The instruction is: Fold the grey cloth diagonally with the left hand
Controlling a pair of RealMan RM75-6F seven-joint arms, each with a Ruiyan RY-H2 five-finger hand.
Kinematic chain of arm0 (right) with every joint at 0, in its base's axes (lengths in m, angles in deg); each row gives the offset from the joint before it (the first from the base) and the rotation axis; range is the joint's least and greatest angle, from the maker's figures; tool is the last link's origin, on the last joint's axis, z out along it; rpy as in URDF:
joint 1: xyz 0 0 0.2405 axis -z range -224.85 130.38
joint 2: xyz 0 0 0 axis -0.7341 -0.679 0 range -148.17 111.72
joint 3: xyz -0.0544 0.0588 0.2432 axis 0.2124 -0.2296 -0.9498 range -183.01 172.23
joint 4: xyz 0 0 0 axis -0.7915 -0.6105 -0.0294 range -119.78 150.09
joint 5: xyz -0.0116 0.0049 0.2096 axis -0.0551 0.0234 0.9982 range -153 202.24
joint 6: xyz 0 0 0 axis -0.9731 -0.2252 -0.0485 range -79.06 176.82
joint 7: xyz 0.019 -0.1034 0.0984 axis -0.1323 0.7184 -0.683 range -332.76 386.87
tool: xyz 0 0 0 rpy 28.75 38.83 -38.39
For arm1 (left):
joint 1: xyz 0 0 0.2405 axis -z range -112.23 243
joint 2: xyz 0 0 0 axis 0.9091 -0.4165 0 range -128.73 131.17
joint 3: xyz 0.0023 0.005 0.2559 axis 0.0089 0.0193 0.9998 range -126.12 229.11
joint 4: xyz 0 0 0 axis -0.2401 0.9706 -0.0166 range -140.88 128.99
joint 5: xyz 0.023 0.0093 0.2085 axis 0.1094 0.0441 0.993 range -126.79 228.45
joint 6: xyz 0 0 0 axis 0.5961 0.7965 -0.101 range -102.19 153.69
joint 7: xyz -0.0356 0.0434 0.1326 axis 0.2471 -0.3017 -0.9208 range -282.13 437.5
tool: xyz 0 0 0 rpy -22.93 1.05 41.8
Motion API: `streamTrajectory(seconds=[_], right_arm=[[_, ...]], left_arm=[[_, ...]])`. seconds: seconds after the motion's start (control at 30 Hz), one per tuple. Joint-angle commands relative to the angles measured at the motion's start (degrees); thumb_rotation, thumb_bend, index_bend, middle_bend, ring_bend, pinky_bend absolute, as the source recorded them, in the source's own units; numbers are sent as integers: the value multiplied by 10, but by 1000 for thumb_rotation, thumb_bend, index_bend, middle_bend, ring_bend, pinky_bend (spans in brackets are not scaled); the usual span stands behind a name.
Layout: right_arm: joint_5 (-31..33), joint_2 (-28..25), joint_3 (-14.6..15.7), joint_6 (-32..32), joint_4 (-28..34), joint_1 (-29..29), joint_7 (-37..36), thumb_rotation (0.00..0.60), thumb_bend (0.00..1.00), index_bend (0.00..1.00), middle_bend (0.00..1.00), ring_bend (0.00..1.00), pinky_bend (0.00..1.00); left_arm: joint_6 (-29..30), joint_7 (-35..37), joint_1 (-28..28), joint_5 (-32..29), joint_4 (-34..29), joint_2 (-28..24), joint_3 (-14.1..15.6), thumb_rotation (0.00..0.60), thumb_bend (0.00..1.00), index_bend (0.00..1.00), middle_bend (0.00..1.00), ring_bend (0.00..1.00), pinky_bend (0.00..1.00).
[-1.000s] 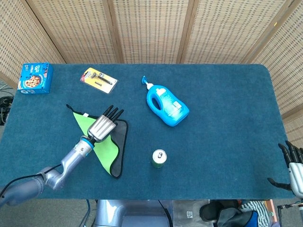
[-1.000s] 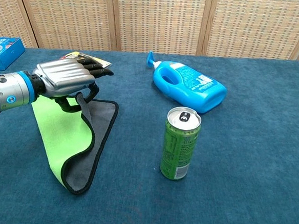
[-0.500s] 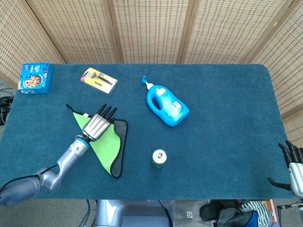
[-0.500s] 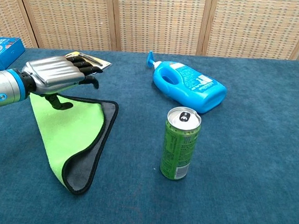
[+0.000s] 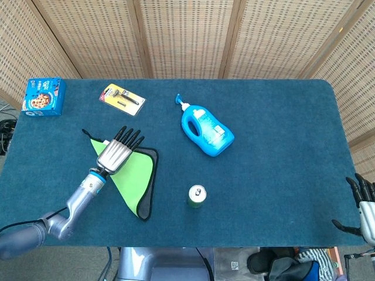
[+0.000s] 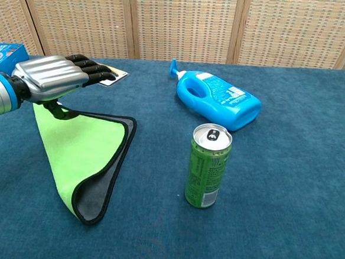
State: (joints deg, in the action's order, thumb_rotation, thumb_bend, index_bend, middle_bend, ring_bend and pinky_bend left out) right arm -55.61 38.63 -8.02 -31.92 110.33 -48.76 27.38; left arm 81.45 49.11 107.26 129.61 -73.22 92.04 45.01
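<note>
The cloth (image 5: 136, 175) (image 6: 85, 150) lies folded into a triangle on the table's left side, its green side up and a grey, black-edged strip showing along its right edge. My left hand (image 5: 117, 151) (image 6: 55, 77) hovers over the cloth's upper left part, fingers stretched out and spread, holding nothing. My right hand (image 5: 363, 206) shows only in the head view, at the bottom right corner beyond the table's edge, fingers apart and empty.
A green can (image 5: 197, 196) (image 6: 208, 166) stands right of the cloth. A blue detergent bottle (image 5: 206, 130) (image 6: 218, 101) lies behind it. A razor pack (image 5: 122, 98) and a blue box (image 5: 43, 96) sit at the back left.
My left hand has let go of the cloth's corner, spread its fingers and drawn back to the left. The folded cloth now lies flat.
</note>
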Motion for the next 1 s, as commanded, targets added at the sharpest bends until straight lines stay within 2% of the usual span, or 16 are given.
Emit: streamTrajectory(seconds=[0.03,0.23,0.33,0.37,0.4,0.47,0.67,1.0], right_arm=[[0,0,1,2,0,0,1,600,0,0,0,0,0],[-3,1,4,5,3,-2,11,600,0,0,0,0,0],[-8,2,6,3,7,-2,19,600,0,0,0,0,0],[-12,2,7,3,9,-3,23,600,0,0,0,0,0],[-18,3,10,2,11,-3,30,600,0,0,0,0,0],[-20,4,11,2,14,-3,37,600,0,0,0,0,0],[-28,5,13,-2,18,-4,45,600,0,0,0,0,0],[-34,4,14,-8,23,-3,48,600,0,0,0,0,0]], left_arm=[[27,8,-20,-9,-30,-20,-1,600,380,0,0,0,0],[95,34,-76,-27,-117,-67,-1,600,377,0,0,0,0],[138,40,-119,-23,-183,-112,19,600,355,0,0,0,0],[157,42,-140,-22,-207,-129,32,600,329,0,0,0,0],[185,44,-173,-17,-241,-153,57,600,311,0,0,0,0],[207,45,-197,-5,-269,-172,76,600,256,0,0,0,0],[254,47,-253,13,-299,-186,113,600,145,0,0,0,0],[291,63,-300,32,-301,-193,130,600,142,0,0,0,0]])
